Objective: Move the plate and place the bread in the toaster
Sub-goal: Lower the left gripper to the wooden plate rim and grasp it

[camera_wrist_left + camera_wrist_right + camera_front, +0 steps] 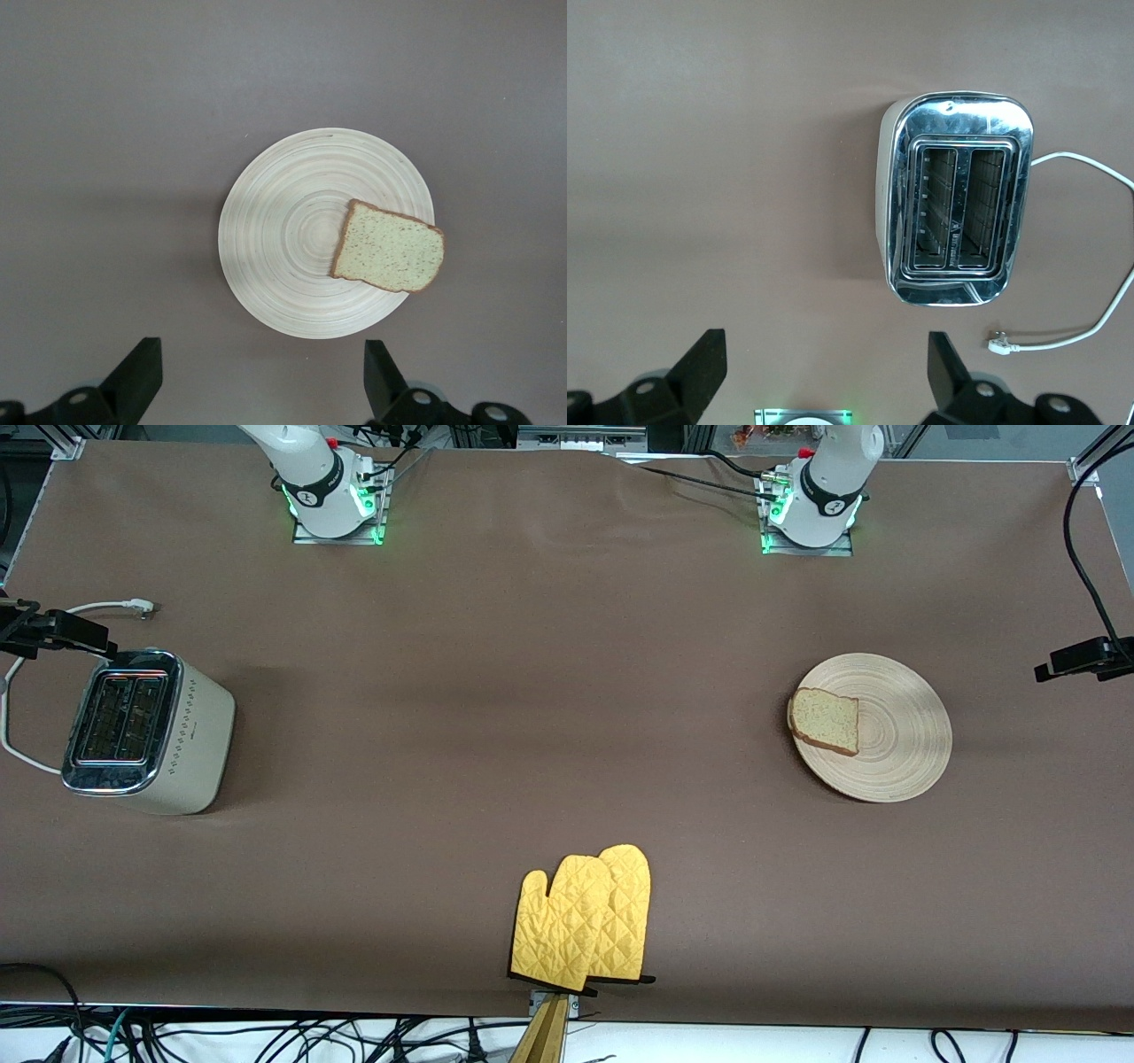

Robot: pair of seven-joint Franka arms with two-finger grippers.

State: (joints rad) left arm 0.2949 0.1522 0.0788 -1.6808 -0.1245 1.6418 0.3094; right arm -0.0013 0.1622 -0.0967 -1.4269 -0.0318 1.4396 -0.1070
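Toaster (pixel 146 731): it is standing at the right arm's end of the table, chrome top up, both slots empty; its white cord (pixel 106 608) is trailing loose on the cloth, unplugged.
Right gripper (pixel 824 376): it is hanging high over the toaster with its fingers spread wide and nothing between them; this arm is waiting.
Oven mitts (pixel 585 921): two yellow quilted mitts are lying overlapped at the table edge nearest the front camera, between the two ends, well apart from everything else.
Bread (pixel 826 721): one slice is lying flat on the plate, overhanging the rim on the side toward the toaster. It is likely light, soft and easily crushed, so a gentle pinch across the overhanging crust edge looks best.
Plate (pixel 895 731): it is sitting at the left arm's end. Wooden, stiff and probably light; its low rim is the only place to grip, and it may slide on the cloth.
Left gripper (pixel 264 376): it is moving high above the left arm's end of the table, fingers released and empty.
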